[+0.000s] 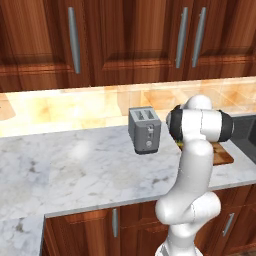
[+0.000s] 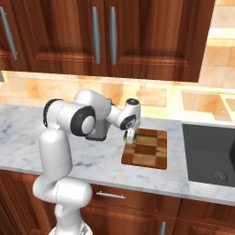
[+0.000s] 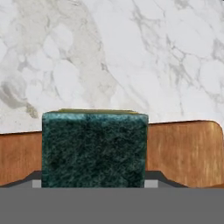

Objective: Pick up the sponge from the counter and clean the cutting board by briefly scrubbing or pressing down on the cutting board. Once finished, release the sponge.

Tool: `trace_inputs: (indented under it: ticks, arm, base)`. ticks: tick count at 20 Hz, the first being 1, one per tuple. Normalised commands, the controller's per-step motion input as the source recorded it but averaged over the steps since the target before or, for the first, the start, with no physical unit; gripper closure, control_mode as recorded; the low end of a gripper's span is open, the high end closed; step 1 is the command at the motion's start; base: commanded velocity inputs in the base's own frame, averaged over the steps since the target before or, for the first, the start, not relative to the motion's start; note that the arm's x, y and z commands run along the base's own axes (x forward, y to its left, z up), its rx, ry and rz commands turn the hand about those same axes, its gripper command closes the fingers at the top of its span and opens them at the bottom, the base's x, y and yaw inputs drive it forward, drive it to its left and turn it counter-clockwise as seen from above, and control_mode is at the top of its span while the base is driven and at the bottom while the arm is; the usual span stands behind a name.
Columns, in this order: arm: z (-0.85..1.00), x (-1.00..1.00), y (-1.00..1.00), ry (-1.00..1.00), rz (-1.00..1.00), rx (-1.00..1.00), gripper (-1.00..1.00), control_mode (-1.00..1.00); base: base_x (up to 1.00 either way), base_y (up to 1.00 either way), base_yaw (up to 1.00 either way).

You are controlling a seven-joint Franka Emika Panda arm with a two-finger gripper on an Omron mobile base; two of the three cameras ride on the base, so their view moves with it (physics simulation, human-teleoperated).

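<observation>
One sponge (image 3: 94,146), dark green top over a thin yellow edge, clamped in the one gripper (image 2: 130,137) and seen large at lower centre of the hand view, above the edge of the wooden board. One cutting board (image 2: 147,148), reddish-brown and checkered, flat on the desk (image 2: 27,137) at centre right of the right base view, with the gripper at its left end, the sponge (image 2: 127,136) a small yellow-green speck between the fingers. Whether sponge and board touch: cannot tell. One grey toaster (image 1: 144,130) with two slots, upright at centre of the left base view, just left of the arm's dark elbow; a corner of the cutting board (image 1: 222,156) peeking out right of the arm there. One dark sink (image 2: 209,153) sunk into the desk at the right edge of the right base view, near the board but apart from it. Three long metal cabinet handles (image 1: 74,40) counted along the top of the left base view, on dark wooden doors.
</observation>
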Motion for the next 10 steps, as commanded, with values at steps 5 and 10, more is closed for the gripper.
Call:
trace_inputs:
  ticks: [5, 10]
  arm:
    - [0.0, 0.38, -0.1, -0.06, 0.03, 0.0, 1.0, -1.0]
    - [0.0, 0.33, -0.17, -0.08, 0.04, 0.0, 1.0, -1.0]
  base:
    - [0.0, 0.0, 0.0]
    - [0.0, 0.0, 0.0]
